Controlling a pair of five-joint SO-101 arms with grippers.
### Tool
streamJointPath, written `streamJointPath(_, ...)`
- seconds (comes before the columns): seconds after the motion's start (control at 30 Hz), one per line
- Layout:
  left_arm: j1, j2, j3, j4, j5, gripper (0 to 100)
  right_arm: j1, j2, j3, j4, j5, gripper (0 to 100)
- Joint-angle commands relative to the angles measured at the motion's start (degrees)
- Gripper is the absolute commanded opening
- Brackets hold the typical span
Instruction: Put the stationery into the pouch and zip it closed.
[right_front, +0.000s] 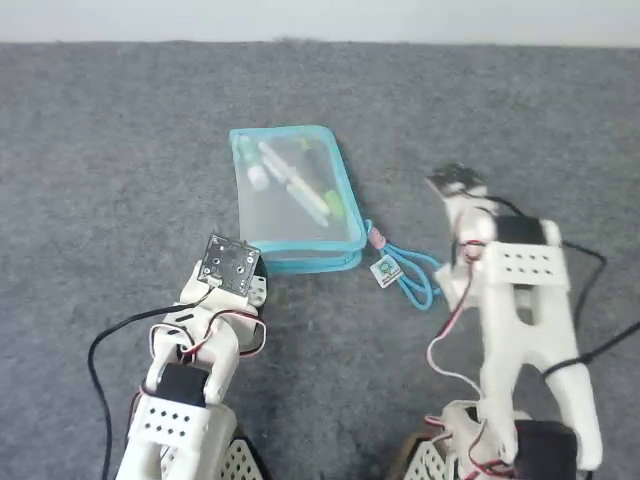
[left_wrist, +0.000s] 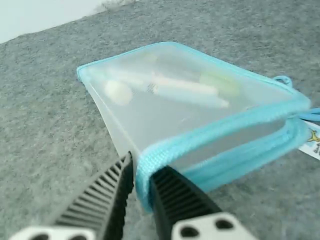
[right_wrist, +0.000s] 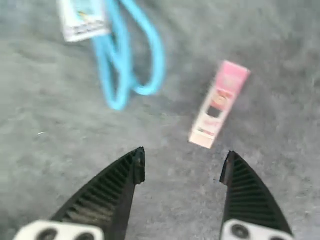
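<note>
High view: pouch (right_front: 296, 205) on grey table (right_front: 110, 150) below pale wall (right_front: 320, 18).

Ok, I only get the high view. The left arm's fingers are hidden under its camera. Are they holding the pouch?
Observer: Yes. The left wrist view shows the left fingers pinched on the pouch's blue corner edge.
Operator: Is any stationery outside the pouch? I can't see any.
Observer: Yes. A small pink box lies on the mat, hidden from you under the right arm.
Operator: Has that arm grabbed it?
Observer: No. The right fingers are open and not touching the box, which lies just ahead of them.
</note>
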Motion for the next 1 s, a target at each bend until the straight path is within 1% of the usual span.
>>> streamJointPath(0.0, -0.53, -0.88, -3.3, -1.32, 0.53, 1, 3.21, -3.03, 3.25, -4.88, 0.26, 24.3)
streamJointPath(0.17, -0.53, -0.88, -3.3, -1.14, 0.53, 1, 3.56, -3.03, 7.38, -11.12, -0.35, 24.2)
streamJointPath(0.37, -0.53, -0.88, -3.3, -1.14, 0.53, 1, 3.56, -1.8, 7.91, -13.76, -0.7, 24.2)
streamJointPath(0.6, -0.53, -0.88, -3.3, -1.14, 0.44, 1, 3.65, 8.92, 7.82, -22.9, -0.7, 24.2)
streamJointPath(0.73, -0.53, -0.88, -3.3, -1.14, 0.44, 1, 4.53, 12.09, 7.82, -24.75, -0.53, 23.6)
streamJointPath(0.8, -0.53, -0.88, -3.3, -1.23, 0.44, 1, 5.85, 12.09, 7.82, -25.1, -0.62, 18.8)
streamJointPath(0.87, -0.53, -0.88, -3.3, -1.23, 0.44, 1, 7.08, 12.18, 7.82, -25.54, -0.7, 12.0)
streamJointPath(0.97, -0.44, -0.88, -3.3, -1.23, 0.44, 1, 7.52, 12.09, 7.82, -25.1, -0.7, 4.8)
